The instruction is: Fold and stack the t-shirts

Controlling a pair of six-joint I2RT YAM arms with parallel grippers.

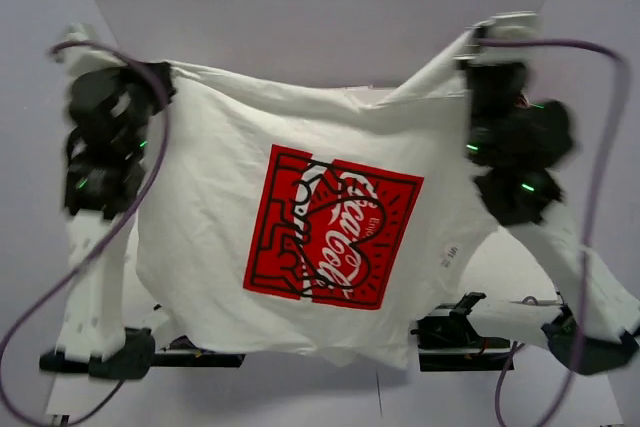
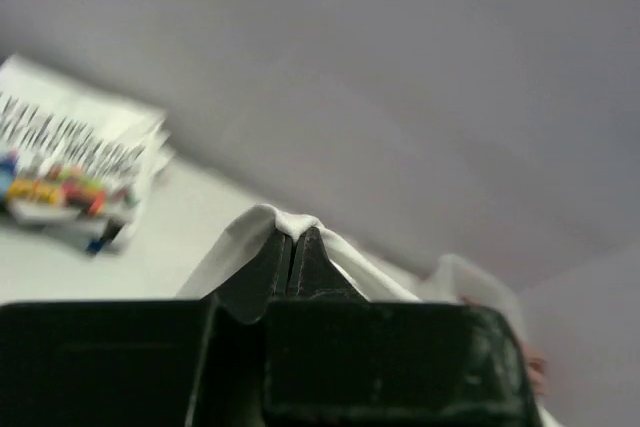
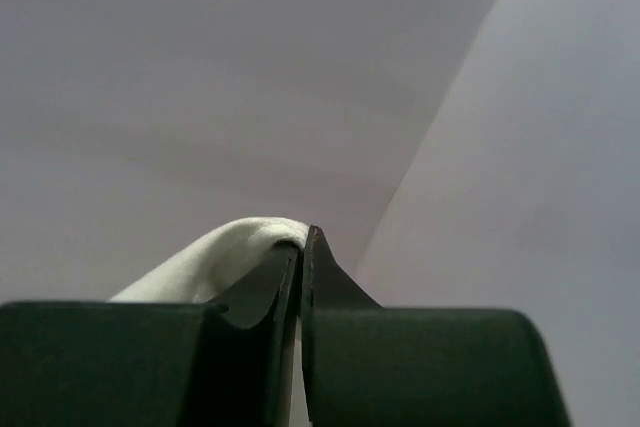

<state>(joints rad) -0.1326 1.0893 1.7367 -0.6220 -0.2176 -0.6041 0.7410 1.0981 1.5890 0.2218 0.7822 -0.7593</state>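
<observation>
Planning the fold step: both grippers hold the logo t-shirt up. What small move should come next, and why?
Probably lower both arms together, keeping them apart, to lay the t-shirt flat on the table. The left gripper and right gripper are each shut on a pinch of its white cloth, and it hangs spread between them, red print facing the top camera, not yet folded.

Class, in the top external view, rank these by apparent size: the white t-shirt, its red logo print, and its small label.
Largest: white t-shirt
Then: red logo print
Smallest: small label
All three are on one cloth, so the order is sure.
</observation>
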